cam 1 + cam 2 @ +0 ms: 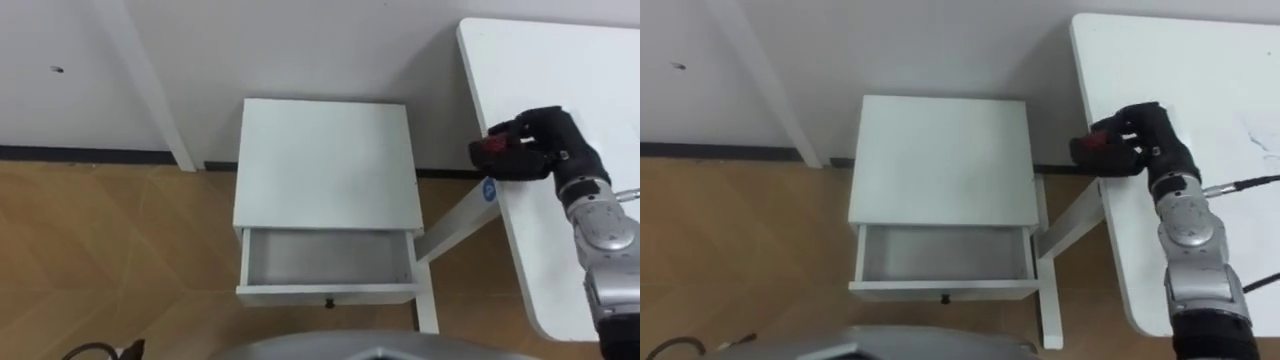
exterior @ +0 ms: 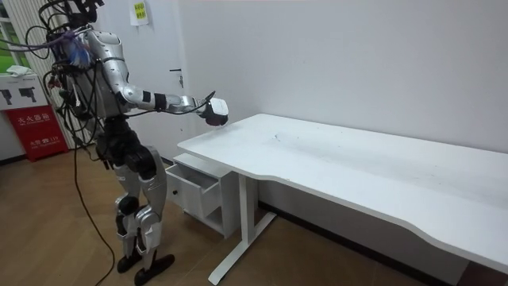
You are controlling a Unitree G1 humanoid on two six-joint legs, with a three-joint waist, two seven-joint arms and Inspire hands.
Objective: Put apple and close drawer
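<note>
The robot stands on the wooden floor [image 1: 90, 250] in front of a small white cabinet [image 1: 325, 160] that sits against the wall. The cabinet is just beside the end of a long white worktop [image 1: 560, 70]. In the room view the robot is upright, with the cabinet at its legs and its right arm stretched out level towards the corner of the worktop.

The right robot hand [image 1: 535, 145] is seen in the eye views over the worktop's left edge, close to the corner nearest the wall. Its dark fingers are curled round a red apple [image 1: 492, 152] and clamp it. The apple sticks out of the hand on the side facing the cabinet. The room view shows this hand raised above the worktop rather than resting on it, so the apple is held in the air, off every surface.

The cabinet's drawer [image 1: 325, 258] is pulled out towards the robot, so its pale grey inside is in view. A small dark knob [image 1: 329, 302] sits in the middle of its front panel. The apple is to the right of the drawer and apart from it. One slanted white leg [image 1: 450, 235] of the worktop runs down between the cabinet and the worktop's edge.
</note>
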